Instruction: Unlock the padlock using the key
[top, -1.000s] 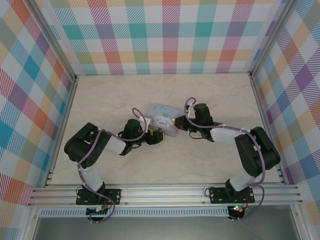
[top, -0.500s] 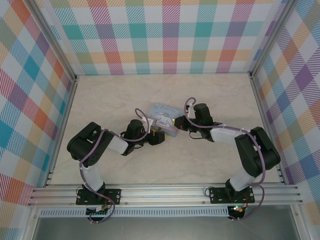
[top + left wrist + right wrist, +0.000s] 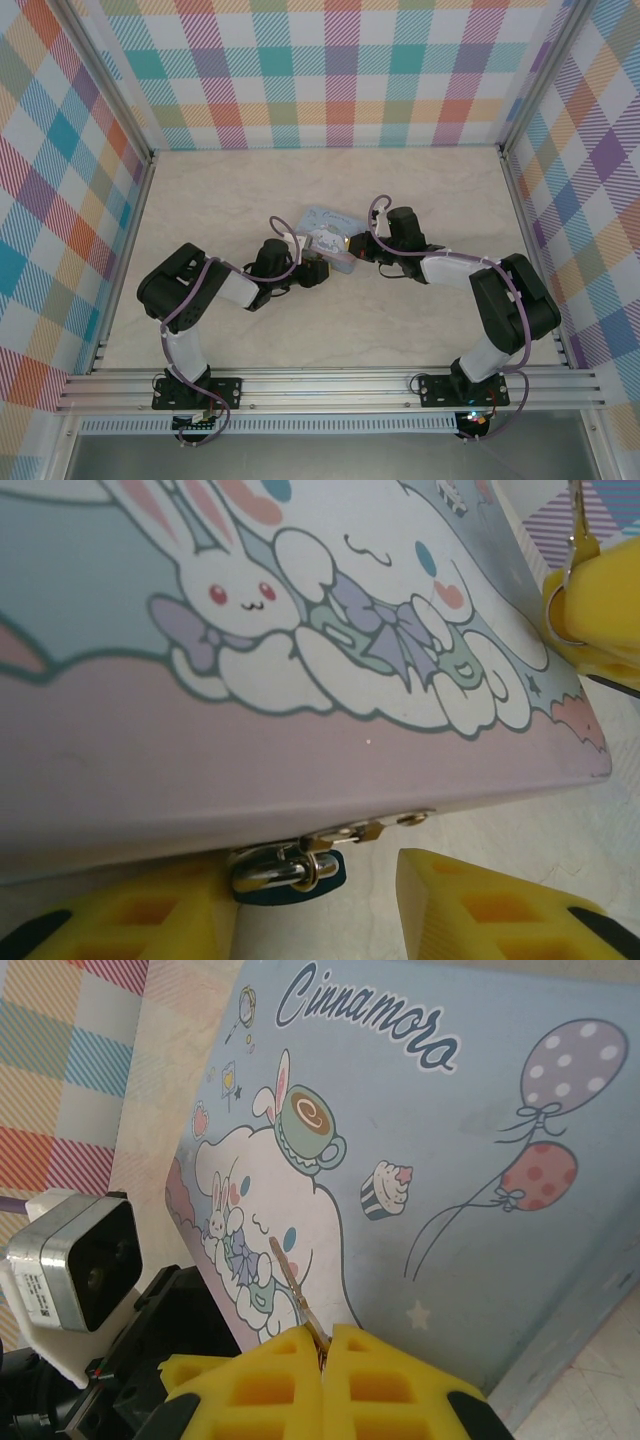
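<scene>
This looks like a robot test booth in a lab. Two black and white robot arms, the left arm (image 3: pixel 190 290) and the right arm (image 3: pixel 500 300), are bolted to a silver metal rail (image 3: pixel 330 385) at the bottom of the frame. Bright checked walls (image 3: pixel 340 70) close in a pale tabletop (image 3: pixel 430 190) on three sides. Purple wires (image 3: pixel 272 224) run along the arms, and a little camera (image 3: pixel 75 1255) sits on one wrist.
</scene>
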`<action>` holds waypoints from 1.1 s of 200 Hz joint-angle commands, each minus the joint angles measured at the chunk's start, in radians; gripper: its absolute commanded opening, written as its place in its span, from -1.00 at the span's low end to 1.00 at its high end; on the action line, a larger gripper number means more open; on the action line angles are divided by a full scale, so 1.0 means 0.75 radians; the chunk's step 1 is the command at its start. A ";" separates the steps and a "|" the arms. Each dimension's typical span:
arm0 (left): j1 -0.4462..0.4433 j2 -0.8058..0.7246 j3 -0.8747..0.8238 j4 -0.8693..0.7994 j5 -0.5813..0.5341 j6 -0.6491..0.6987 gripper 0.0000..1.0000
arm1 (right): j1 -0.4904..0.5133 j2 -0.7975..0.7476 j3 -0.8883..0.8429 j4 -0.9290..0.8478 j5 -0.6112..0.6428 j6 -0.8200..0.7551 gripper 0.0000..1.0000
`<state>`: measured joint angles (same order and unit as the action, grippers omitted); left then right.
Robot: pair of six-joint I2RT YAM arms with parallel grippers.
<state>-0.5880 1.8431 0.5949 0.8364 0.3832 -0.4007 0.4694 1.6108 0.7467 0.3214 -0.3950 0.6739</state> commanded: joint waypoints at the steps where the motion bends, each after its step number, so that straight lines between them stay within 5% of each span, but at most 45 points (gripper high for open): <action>1: -0.022 0.031 0.036 -0.029 -0.026 -0.012 -0.17 | 0.022 0.004 -0.047 -0.118 -0.018 0.010 -0.96; 96: -0.022 0.040 0.064 -0.065 -0.023 -0.038 -0.37 | 0.031 0.006 -0.049 -0.107 -0.019 0.005 -0.96; 220: -0.028 0.097 0.082 -0.049 0.005 -0.087 -0.23 | 0.037 0.008 -0.043 -0.107 -0.013 0.008 -0.96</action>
<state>-0.5880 1.8709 0.6380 0.8150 0.3748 -0.4568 0.4782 1.6108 0.7467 0.3214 -0.3946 0.6739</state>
